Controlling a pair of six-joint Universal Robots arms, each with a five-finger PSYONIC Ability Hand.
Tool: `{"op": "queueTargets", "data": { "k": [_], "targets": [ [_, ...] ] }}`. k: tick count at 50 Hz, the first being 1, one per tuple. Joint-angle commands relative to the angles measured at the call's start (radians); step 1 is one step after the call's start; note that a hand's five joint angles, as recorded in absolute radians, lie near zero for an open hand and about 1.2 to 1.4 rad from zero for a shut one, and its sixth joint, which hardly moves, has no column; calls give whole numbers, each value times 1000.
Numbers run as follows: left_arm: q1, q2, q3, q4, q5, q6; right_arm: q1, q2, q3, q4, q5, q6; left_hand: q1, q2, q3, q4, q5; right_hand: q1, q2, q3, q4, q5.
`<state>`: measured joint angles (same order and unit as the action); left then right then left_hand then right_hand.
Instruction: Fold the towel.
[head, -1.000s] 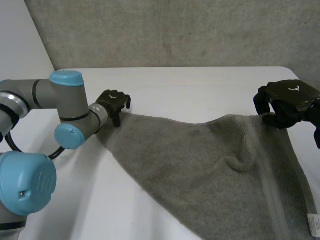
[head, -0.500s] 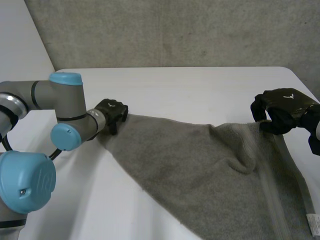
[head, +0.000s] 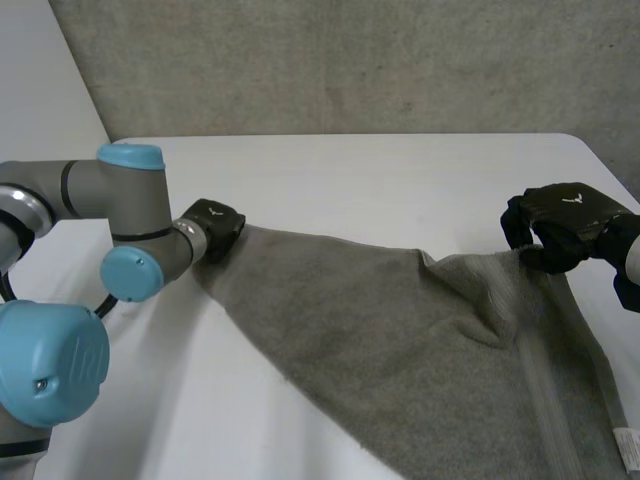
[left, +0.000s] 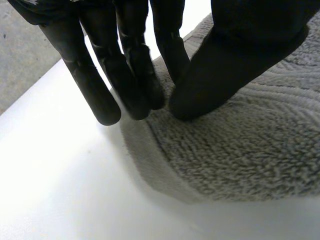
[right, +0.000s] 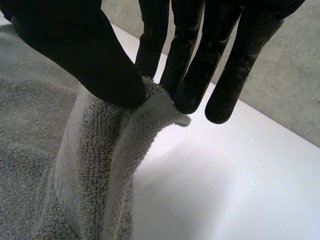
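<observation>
Bright, even light with glare on the white table (right: 225, 190)

Grey towel (head: 400, 340): terry cloth, rough looped pile; edge band (right: 95, 165) is ribbed weave. Table (head: 380, 180): white, smooth, faint sheen. Left hand (head: 215, 222), right hand (head: 565, 220): matt black, smooth. Arm caps (head: 50, 360): glossy light-blue plastic. Wall (head: 350, 60): rough grey concrete.

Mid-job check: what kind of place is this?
Likely a lab test bench: white table, plain concrete wall behind, and one grey towel pinched by the left hand and right hand.
</observation>
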<state>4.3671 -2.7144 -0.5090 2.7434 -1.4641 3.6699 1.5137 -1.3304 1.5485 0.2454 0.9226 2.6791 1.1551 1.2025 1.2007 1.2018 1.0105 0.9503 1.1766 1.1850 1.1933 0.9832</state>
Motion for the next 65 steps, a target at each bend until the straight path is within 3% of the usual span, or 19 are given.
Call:
{"op": "queueTargets", "data": {
  "k": [1, 21, 26, 28, 31, 38, 40, 41, 43, 45, 47, 48, 50, 61, 65],
  "targets": [
    [9, 36, 4, 8, -2, 29, -1, 7, -4, -2, 1, -2, -582, -630, -628, -629, -612, 446, 220, 211, 203, 239],
    [28, -25, 44, -8, 1, 36, -1, 14, 2, -2, -1, -10, -580, -628, -626, -627, -610, 446, 220, 211, 203, 239],
    [28, -22, 40, -21, 1, 36, -3, 28, 1, -2, -1, -10, -343, -390, -388, -389, -373, 446, 220, 211, 203, 239],
    [28, -10, 32, -21, -2, 36, -1, 30, 1, -2, 1, -10, -68, -115, -113, -115, -98, 446, 220, 211, 203, 239],
    [28, -5, 32, -19, -4, 36, -1, 39, -1, -2, 1, -12, 9, -38, -36, -37, -21, 446, 220, 211, 203, 239],
    [28, -11, 26, -22, 1, 39, -1, 46, -1, -2, 1, -12, -2, -49, -48, -49, -32, 446, 220, 211, 203, 239],
    [28, -15, 26, -24, 1, 41, -1, 46, -2, -2, 1, -12, -84, -132, -130, -131, -114, 446, 220, 211, 203, 239],
    [28, -15, 24, -30, 1, 44, -1, 46, -1, 0, 1, -12, -328, -376, -374, -375, -358, 446, 220, 211, 203, 239],
    [28, -15, 23, -39, 1, 47, -1, 46, -1, 0, 1, -12, -404, -452, -450, -451, -434, 446, 220, 211, 203, 239],
    [28, -13, 23, -53, 1, 50, -1, 46, -2, 0, 1, -12, -313, -361, -359, -360, -343, 446, 220, 211, 203, 239],
    [28, -5, 18, -68, -2, 50, -1, 46, -1, -2, 1, -12, -3, -51, -49, -50, -33, 446, 220, 211, 203, 239],
    [28, -5, 18, -68, -2, 50, -1, 46, -1, -2, 1, -12, -2, -50, -48, -49, -32, 446, 220, 211, 203, 239],
    [28, -2, 15, -68, -5, 49, -1, 48, -2, -2, 1, -12, 240, 192, 194, 193, 210, 446, 220, 211, 203, 239],
    [26, 33, 46, 19, -54, 52, 29, 88, -77, -6, 4, -15, 241, 194, 196, 194, 211, 446, 220, 211, 203, 239],
    [26, 60, 141, 154, -59, 44, 86, 155, -233, -92, 77, -22, 241, 194, 196, 194, 211, 446, 220, 211, 203, 239]
  ]
}}
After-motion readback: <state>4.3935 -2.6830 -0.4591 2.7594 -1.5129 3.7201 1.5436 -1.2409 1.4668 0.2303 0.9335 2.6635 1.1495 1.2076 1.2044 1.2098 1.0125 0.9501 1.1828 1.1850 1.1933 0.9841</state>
